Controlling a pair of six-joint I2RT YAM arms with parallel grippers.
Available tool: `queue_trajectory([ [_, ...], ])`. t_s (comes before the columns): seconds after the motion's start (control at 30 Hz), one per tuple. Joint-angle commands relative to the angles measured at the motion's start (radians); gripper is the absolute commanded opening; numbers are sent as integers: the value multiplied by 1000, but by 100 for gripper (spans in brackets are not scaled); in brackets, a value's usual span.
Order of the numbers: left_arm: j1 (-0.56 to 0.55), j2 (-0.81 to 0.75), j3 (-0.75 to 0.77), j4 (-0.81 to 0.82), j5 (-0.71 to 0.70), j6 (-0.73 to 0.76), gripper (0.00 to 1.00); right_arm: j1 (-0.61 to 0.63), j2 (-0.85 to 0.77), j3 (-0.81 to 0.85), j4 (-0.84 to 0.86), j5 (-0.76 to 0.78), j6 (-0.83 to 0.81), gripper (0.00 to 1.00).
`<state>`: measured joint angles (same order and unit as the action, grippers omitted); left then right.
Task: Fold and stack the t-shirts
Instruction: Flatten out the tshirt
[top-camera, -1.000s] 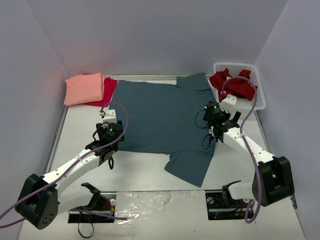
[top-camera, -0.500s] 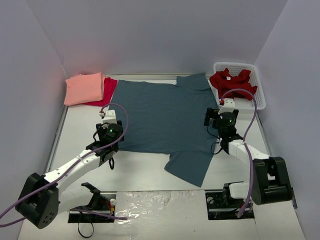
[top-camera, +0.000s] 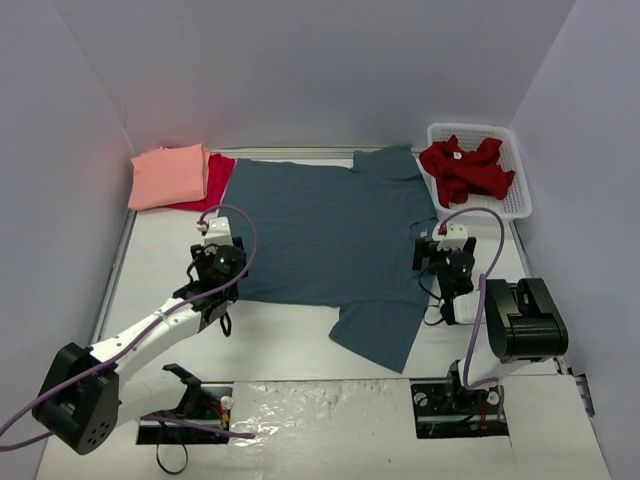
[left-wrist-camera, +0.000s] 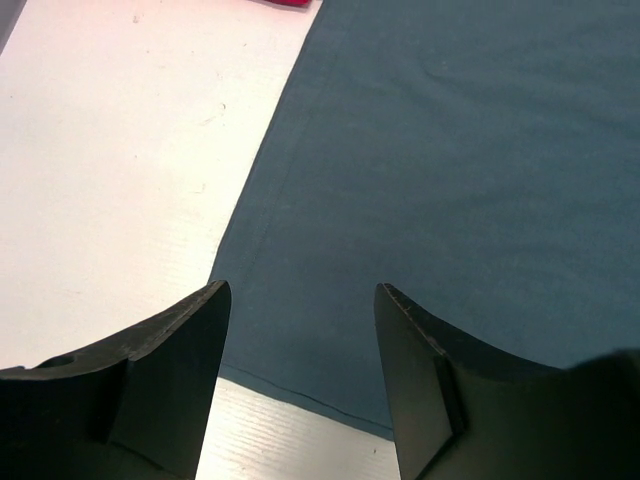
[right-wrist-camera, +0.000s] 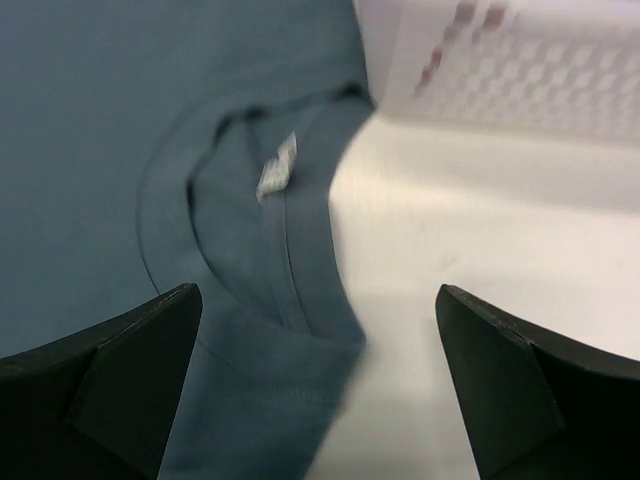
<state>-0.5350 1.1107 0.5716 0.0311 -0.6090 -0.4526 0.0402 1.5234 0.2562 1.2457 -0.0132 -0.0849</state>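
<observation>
Blue t-shirt (top-camera: 320, 230) lies spread flat mid-desk (top-camera: 150, 260), one sleeve poking toward the lower right of the top view. The folded pink shirt (top-camera: 168, 177) sits upper left, lying partly on the crimson shirt (top-camera: 218, 175). The dark red shirt (top-camera: 465, 168) is bunched in the white basket (top-camera: 520, 205), upper right.

Left fingers (left-wrist-camera: 170, 350) are partly apart with nothing between them, over the blue shirt's lower left corner by the hem. Their height over the cloth is hard to judge.

Right fingers (right-wrist-camera: 130, 370) are spread wide and empty, over the collar (right-wrist-camera: 240, 200) with its white label (right-wrist-camera: 277, 170). In the right wrist view the basket wall is blurry at the upper right.
</observation>
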Motion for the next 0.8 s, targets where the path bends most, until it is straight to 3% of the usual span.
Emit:
queue_trajectory([
  [0.0,-3,-35,-21,64,-41,15,58,-31,80,-23,377,-106,2,100],
  [0.3,-2,-270,-148,187,-118,117,60,-36,93,12,333,-149,11,100],
  [0.5,1,-440,-308,410,-195,281,63,-36,95,34,290,-154,11,100],
  [0.63,4,-451,-328,492,-224,380,65,-36,96,34,290,-156,13,100],
  [0.77,35,-306,-338,614,-233,449,75,-55,96,38,285,-156,14,100],
])
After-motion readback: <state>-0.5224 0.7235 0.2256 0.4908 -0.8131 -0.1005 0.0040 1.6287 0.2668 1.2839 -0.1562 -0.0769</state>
